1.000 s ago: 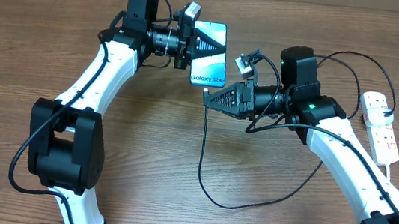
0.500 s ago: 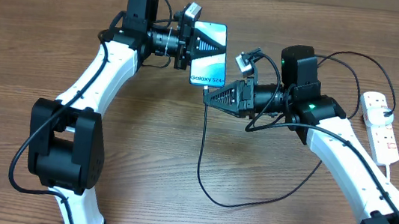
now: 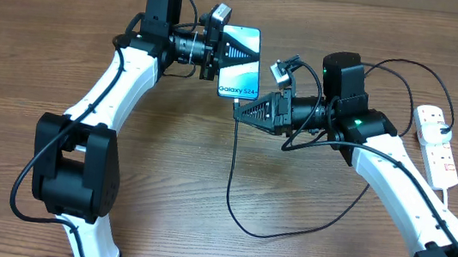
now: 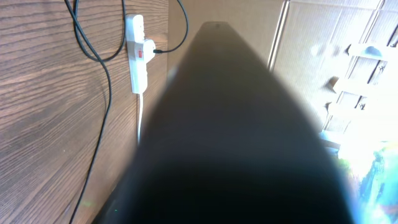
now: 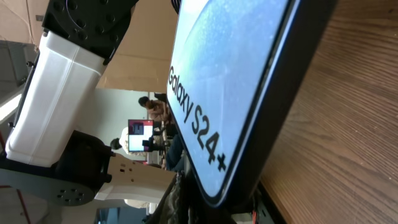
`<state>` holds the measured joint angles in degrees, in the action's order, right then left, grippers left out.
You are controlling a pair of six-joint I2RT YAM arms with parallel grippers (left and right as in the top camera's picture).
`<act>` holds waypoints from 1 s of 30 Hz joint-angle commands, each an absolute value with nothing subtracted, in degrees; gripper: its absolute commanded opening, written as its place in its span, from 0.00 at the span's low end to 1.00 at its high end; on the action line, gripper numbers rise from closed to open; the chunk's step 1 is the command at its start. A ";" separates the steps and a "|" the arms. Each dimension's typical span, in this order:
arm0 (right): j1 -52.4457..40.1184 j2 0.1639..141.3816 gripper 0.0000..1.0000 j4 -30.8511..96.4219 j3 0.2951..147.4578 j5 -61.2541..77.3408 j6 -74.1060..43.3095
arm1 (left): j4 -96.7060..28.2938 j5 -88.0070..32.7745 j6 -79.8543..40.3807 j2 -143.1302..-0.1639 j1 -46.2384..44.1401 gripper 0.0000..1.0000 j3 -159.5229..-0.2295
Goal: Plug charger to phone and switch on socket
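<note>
The left gripper, black fingers closed across the screen, has hold of the phone and keeps it off the table at the far middle of the overhead view; in its own wrist view a dark blurred finger fills most of the picture. The right gripper, also closed, pinches the plug end of the charger cable just beside the phone's near end, the end with the lettering. Under both lies the brown wood-grain table. At its right edge lies the white elongated power strip with red-marked switches, well apart from the phone; the left wrist view shows it too, with a black lead plugged into its side. The slim rectangular phone, with its light blue screen, dark edges and the words "Galaxy S24+", fills the right wrist view, tilted, close to the camera. The long thin black charger cable drops from the right gripper's tips, loops across the near table and climbs back toward the right arm. Whether the plug tip sits in the phone's port cannot be told.
</note>
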<state>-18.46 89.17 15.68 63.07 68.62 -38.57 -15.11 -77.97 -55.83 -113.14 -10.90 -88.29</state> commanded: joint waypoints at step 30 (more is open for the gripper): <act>-16.38 89.03 0.04 15.27 63.37 69.52 -39.05 | -14.66 -80.29 -58.15 -110.78 -11.18 0.04 -90.06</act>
